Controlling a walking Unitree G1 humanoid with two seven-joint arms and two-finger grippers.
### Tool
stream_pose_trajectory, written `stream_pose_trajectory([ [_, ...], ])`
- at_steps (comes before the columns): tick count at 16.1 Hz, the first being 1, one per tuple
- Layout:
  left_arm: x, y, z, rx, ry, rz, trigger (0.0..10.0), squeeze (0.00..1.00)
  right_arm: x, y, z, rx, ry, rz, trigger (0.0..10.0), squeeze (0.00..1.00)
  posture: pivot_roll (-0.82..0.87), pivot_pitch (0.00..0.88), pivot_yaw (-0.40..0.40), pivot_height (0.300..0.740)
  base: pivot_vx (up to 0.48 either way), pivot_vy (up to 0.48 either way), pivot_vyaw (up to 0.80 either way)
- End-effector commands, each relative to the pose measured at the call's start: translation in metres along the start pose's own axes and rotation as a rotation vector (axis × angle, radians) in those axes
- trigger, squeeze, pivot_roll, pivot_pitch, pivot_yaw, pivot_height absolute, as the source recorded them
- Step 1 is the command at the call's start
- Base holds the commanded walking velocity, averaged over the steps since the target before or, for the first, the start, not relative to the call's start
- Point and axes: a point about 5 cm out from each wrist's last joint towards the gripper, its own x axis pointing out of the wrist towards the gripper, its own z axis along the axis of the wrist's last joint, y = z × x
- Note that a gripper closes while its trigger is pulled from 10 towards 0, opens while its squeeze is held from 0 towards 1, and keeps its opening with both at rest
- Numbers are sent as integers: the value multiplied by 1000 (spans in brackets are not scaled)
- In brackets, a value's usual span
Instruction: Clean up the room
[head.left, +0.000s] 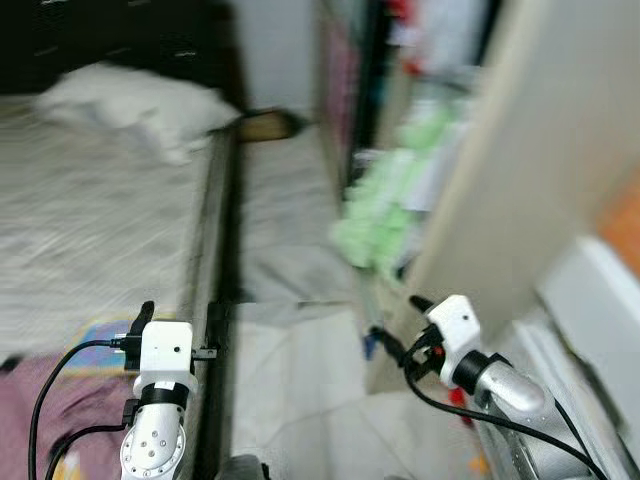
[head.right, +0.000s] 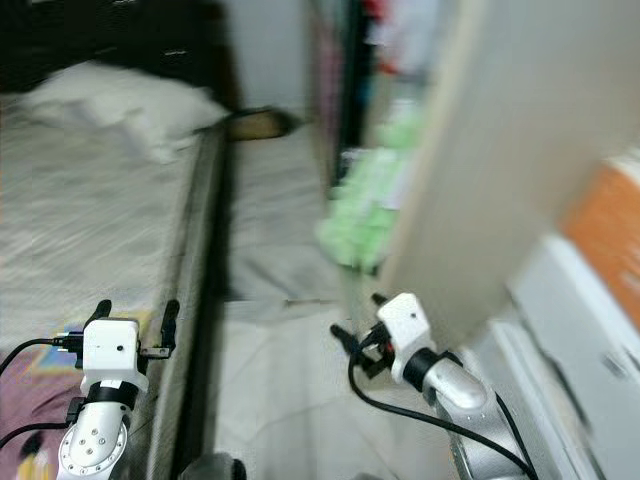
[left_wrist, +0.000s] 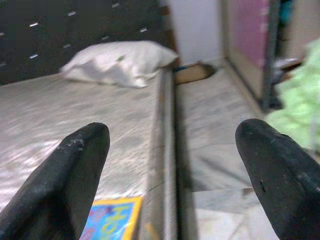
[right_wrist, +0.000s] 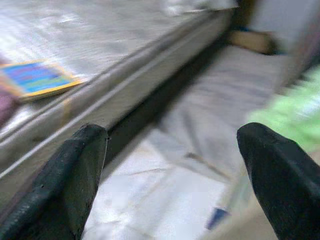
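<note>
The head views are blurred. My left gripper (head.left: 180, 318) stands open over the bed's near edge, nothing between its fingers (left_wrist: 75, 175). My right gripper (head.left: 396, 322) is open too, held over the floor aisle beside a beige panel (head.left: 500, 170), and it holds nothing. A pale green heap of cloth (head.left: 385, 215) lies on the shelves on the right. Grey cloth (head.left: 285, 230) is spread on the floor of the aisle. A colourful book (right_wrist: 35, 79) lies on the mattress (head.left: 90, 220) near the edge, with pink fabric (head.left: 60, 400) beside it.
A white pillow (head.left: 135, 105) rests at the bed's head against a dark headboard. A brown box (head.left: 265, 125) sits at the aisle's far end. White and orange furniture (head.right: 610, 220) crowds the right. The aisle between bed frame (head.left: 212, 250) and shelves is narrow.
</note>
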Motion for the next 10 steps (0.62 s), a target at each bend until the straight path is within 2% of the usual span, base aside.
stream_pose_trajectory([
  [1, 1, 0, 1, 1, 2, -3, 10000, 0, 1, 3, 6, -55, 10, 87, 10000, 0, -31, 0, -13, 740, 0, 0, 788],
  [2, 0, -1, 1, 1, 2, -1, 10000, 0, 2, 3, 9, -79, 13, 109, 10000, 0, -27, 0, -15, 740, 0, 0, 788],
  [4, 0, 0, 1, 1, 4, 2, 10000, 0, 5, -1, 13, -81, -8, 77, 10000, 0, -24, 0, -16, 740, 0, 0, 788],
  [6, -1, 0, 1, 1, 5, 4, 10000, 0, 14, -12, 25, -101, -66, -31, 10000, 0, -27, 0, -13, 740, 0, 0, 788],
  [10, 1, 7, -1, 35, 9, 73, 10000, 0, 32, -29, 37, 11, -178, -258, 10000, 0, -32, 0, -3, 740, 0, 0, 794],
])
